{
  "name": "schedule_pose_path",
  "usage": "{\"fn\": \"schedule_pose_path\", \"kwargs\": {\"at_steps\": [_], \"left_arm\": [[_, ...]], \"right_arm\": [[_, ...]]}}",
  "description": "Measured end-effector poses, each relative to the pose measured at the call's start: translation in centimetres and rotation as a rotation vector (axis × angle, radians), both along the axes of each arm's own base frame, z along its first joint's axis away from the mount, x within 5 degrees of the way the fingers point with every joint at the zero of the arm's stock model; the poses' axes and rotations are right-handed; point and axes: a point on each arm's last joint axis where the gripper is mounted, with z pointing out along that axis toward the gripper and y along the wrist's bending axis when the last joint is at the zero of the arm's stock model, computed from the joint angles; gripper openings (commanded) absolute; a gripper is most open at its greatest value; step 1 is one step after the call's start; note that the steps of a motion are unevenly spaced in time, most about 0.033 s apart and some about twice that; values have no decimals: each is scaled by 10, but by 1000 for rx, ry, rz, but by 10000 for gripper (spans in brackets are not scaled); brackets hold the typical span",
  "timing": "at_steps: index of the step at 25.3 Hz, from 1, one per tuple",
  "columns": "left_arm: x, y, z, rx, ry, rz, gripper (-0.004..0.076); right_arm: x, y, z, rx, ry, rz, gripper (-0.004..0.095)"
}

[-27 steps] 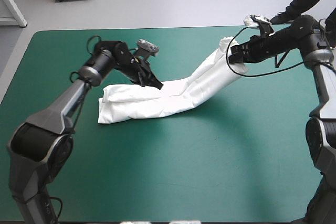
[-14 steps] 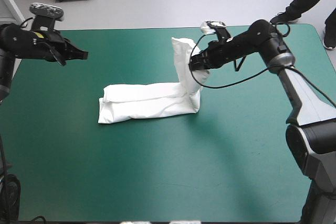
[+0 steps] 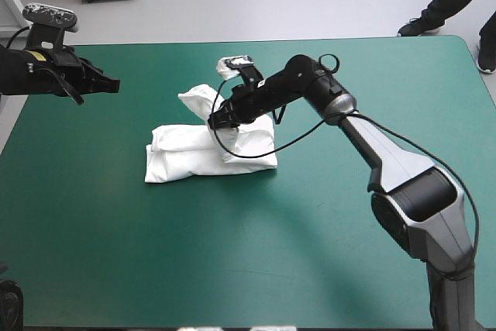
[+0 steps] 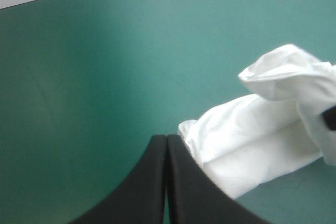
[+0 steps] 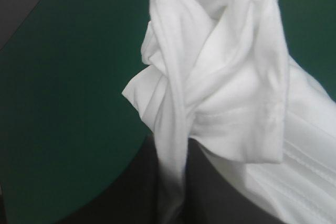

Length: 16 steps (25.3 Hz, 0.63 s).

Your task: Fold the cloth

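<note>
Right hand (image 3: 215,121) grips a limp fold of the T-shirt (image 3: 186,160) above the bundle.
The T-shirt lies as a long folded bundle slightly toward 10 o'clock from the middle of the teal-green worktop (image 3: 271,253), with its 3 o'clock end raised and drooping from the right hand. The left hand (image 3: 112,83), clenched on nothing, hangs well apart at 10 o'clock. The cloth looks light, soft and floppy, so it is best pinched at a gathered edge through all layers.
</note>
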Motion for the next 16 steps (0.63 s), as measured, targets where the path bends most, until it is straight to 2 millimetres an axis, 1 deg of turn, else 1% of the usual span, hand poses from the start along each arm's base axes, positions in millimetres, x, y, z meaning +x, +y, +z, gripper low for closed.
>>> {"fn": "schedule_pose_path", "kwargs": {"at_steps": [1, 5, 7, 10, 11, 12, 13, 14, 15, 16], "left_arm": [[-1, 0, 1, 1, -2, 0, -9], [-2, 0, 1, 1, -4, 0, -9], [-2, 0, 1, 1, -4, 0, -9], [-2, 0, 2, 1, -5, 0, -9], [-2, 0, 2, 3, -5, 1, -9], [-2, 0, 2, 4, -5, 2, -9], [-2, 1, 2, 8, -5, 3, -9], [-2, 1, 2, 8, -5, 3, -9], [-2, 1, 2, 8, -4, 3, -9], [-2, 1, 1, 8, -3, 3, -9]], "right_arm": [[-1, 10, -4, 1, 1, 17, -13], [-3, 34, -16, 11, 11, 60, -13], [-3, 42, -23, 21, 26, 72, -13], [-2, 49, -34, 20, 45, 79, -5], [-1, 53, -43, 14, 53, 85, 12], [0, 54, -47, 10, 57, 87, 86], [1, 55, -55, -1, 67, 97, 131], [2, 56, -58, -5, 69, 102, 221], [2, 56, -61, -9, 64, 112, 268], [2, 56, -61, -10, 61, 114, 349]]}}
